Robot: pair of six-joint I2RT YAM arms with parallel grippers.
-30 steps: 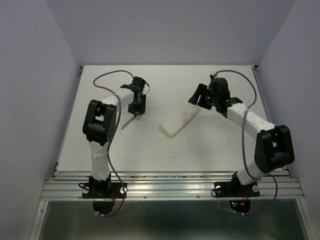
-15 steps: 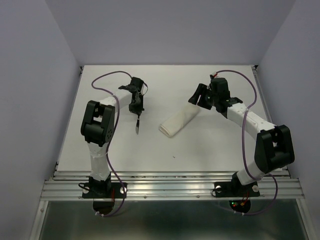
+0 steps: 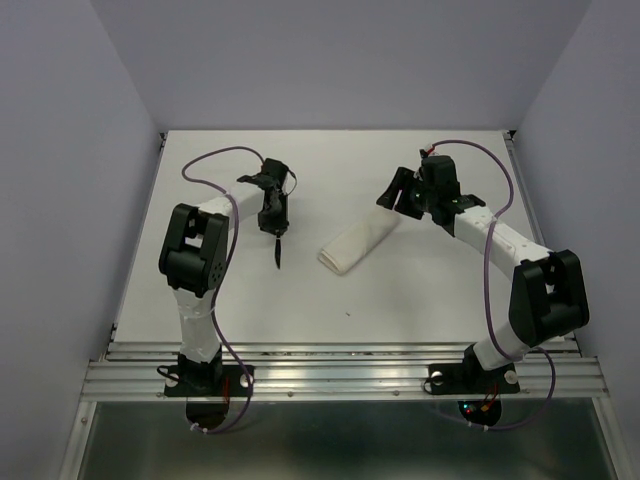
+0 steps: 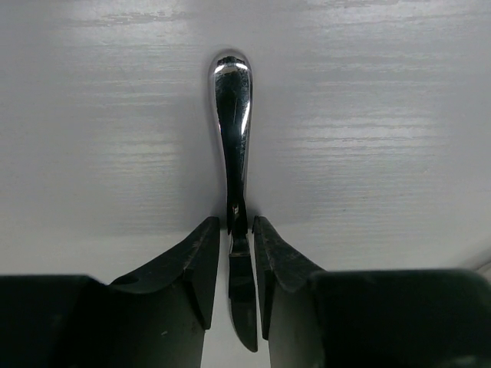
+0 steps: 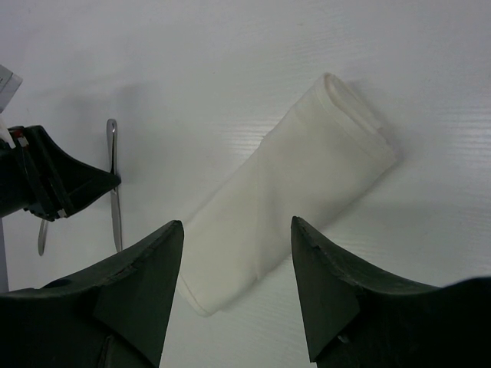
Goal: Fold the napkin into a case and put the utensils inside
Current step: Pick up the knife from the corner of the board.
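On the faintly grained white surface (image 3: 420,290), the case (image 3: 357,241) lies nearest, a soft, matte white roll set aslant, with layered folds showing at one end. Left of it lies a slim, mirror-bright utensil (image 4: 232,115) with a rounded handle. The left end effector (image 4: 236,230) straddles its narrow neck, fingers slightly parted with slivers of gap, not clamping. Farther back, the right end effector (image 5: 234,224) stands wide apart and empty over the case.

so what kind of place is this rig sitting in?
Probably a lab test cell, not a dining room: a white tabletop boxed in by plain pale walls, an aluminium rail along the near edge, and a folded white napkin and a shiny silver utensil laid out.
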